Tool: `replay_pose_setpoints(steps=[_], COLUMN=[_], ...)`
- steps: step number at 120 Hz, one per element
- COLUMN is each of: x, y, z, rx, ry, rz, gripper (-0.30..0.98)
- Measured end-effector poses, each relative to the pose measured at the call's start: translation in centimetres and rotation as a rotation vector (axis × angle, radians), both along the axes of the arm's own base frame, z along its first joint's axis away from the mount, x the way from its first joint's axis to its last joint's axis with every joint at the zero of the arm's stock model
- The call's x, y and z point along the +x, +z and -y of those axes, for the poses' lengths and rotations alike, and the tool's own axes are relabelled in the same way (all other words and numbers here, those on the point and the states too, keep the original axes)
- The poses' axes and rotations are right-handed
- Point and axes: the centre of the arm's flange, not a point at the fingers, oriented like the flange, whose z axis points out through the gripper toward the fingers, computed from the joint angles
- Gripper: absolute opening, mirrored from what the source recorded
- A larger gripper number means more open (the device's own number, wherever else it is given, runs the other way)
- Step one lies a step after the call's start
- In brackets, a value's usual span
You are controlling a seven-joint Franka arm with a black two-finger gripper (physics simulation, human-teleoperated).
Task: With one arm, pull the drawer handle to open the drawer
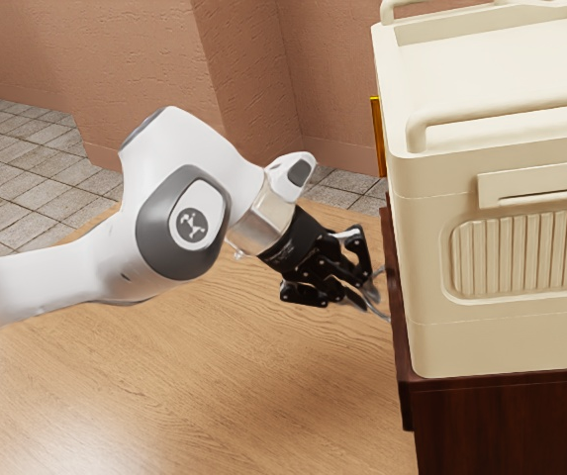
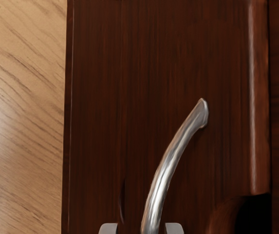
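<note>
My black gripper [image 1: 370, 295] is at the dark wooden drawer front [image 1: 394, 287], beside the curved metal handle [image 1: 380, 310]. In the wrist view the silver handle [image 2: 166, 170] arches across the reddish-brown drawer front [image 2: 129, 87] and runs down between the two grey fingertips of my gripper [image 2: 141, 228]. The fingertips stand apart, with visible space on either side of the handle, so the gripper is open around it. How far the drawer stands out is hard to tell.
A large cream-coloured case with raised handles [image 1: 506, 297] rests on the dark cabinet [image 1: 501, 426]. Light wooden flooring [image 1: 214, 386] lies below the arm, and a textured pinkish wall [image 1: 248, 89] rises behind.
</note>
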Motion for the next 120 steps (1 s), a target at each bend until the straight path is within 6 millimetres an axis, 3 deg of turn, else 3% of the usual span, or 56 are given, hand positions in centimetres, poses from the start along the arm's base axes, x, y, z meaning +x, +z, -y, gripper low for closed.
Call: replay_pose_setpoints(steps=[42,71,98,120], x=[-1.7,-4.6,-5.2,-5.2], y=[-0.2,-0.2,-0.6,-0.2], z=[-2.9,-4.1,-5.3,-6.5], rx=[0.024,0.045,0.051,0.047], ry=[0.042,0.046,0.057,0.069], rz=[-0.006,-0.026,-0.049,-0.037], gripper=[0.02,0.03,0.05,0.00])
